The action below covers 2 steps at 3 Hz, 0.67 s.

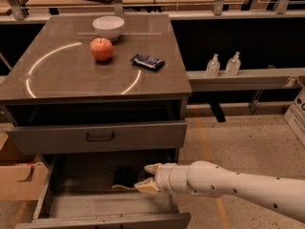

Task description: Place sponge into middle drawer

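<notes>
The middle drawer (90, 208) is pulled out wide at the bottom of the cabinet, with a bare grey floor and side rails. The sponge (125, 178) lies at the back of it, dark green side showing, with a pale yellow edge along the bottom. My gripper (149, 178) reaches into the drawer from the right, just right of the sponge. Its two pale fingers (145, 187) are spread apart and hold nothing. The lower fingertip is close to the sponge's yellow edge; I cannot tell whether they touch.
Above the open drawer is a grey drawer with a black handle (100, 136), slightly out. On the cabinet top are a red apple (101, 48), a white bowl (108, 26) and a dark snack packet (147, 61). A cardboard box (16, 180) stands at left and two bottles (223, 64) on a shelf at right.
</notes>
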Tool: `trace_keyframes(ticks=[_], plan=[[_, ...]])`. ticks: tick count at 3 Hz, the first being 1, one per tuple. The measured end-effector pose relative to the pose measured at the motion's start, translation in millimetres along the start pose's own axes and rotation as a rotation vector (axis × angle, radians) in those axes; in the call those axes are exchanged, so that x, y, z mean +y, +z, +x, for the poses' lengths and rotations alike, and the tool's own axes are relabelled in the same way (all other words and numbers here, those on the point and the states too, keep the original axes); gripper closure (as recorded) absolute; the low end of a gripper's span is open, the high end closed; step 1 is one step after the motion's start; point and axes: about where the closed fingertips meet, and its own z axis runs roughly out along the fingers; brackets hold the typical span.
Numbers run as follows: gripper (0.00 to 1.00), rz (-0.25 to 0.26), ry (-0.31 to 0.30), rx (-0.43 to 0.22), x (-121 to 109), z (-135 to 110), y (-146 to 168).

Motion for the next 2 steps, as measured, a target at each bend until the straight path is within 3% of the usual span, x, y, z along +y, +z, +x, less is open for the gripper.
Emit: trace_keyframes(ticks=[1, 2], plan=[[0.79, -0.034, 0.005, 0.013, 9.0, 5.8, -2.4], [1.0, -0.038, 0.005, 0.014, 10.5, 6.1, -2.2]])
